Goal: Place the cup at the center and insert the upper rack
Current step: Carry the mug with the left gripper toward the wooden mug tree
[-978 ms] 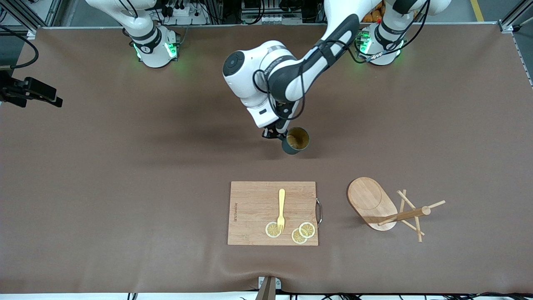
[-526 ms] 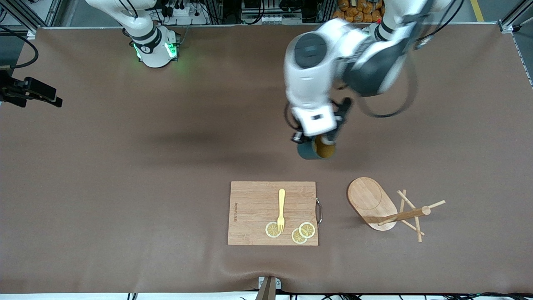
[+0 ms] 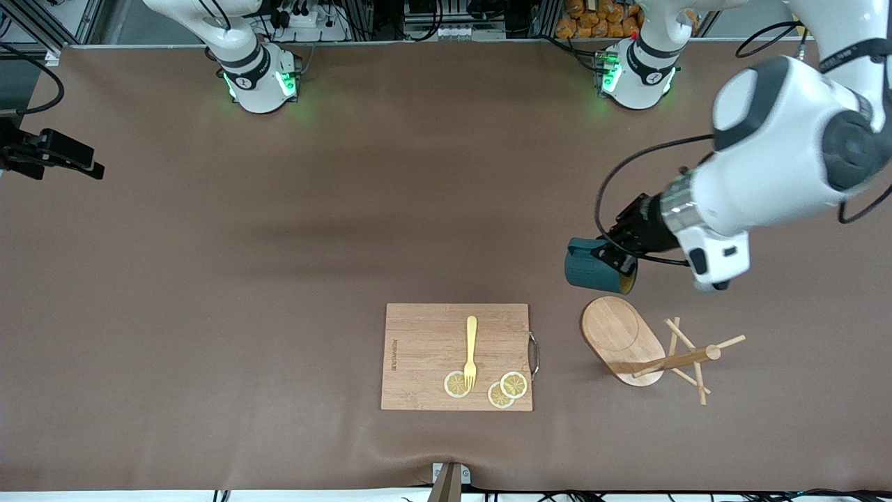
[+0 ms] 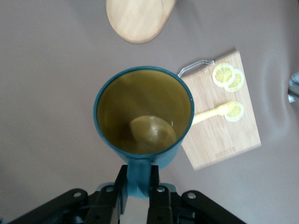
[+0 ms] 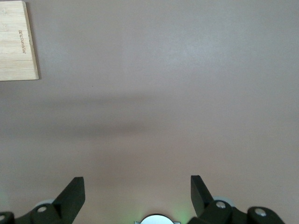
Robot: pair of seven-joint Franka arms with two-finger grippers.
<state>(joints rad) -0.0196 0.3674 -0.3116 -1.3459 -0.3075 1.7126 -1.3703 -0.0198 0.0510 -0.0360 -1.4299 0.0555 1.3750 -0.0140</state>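
- The cup [image 3: 594, 272] holds no loose item; the left wrist view shows only its bare yellowish inside [image 4: 145, 112].
- The left gripper [image 3: 622, 254] has its fingers clamped on the cup's handle [image 4: 139, 175] and holds the cup up in the air, over the table [image 3: 209, 244] just beside the rack's oval base.
- The cup is held tipped on its side: its long axis runs roughly along the table's length, with the mouth toward the left arm's end.
- The rack [image 3: 651, 348] stands upright on the table toward the left arm's end. Its base [image 3: 620, 338] lies flat, and its post [image 3: 679, 360] points up with thin pegs [image 3: 686, 345] sticking out.
- The cutting board [image 3: 456, 355] lies flat beside the rack, toward the right arm's end from it. It carries a yellow fork [image 3: 471, 351] and three lemon slices [image 3: 502, 390].
- The fork's long axis runs toward the front camera, tines resting on one slice.
- The right gripper [image 5: 138, 191] waits with its fingers spread wide over bare table.
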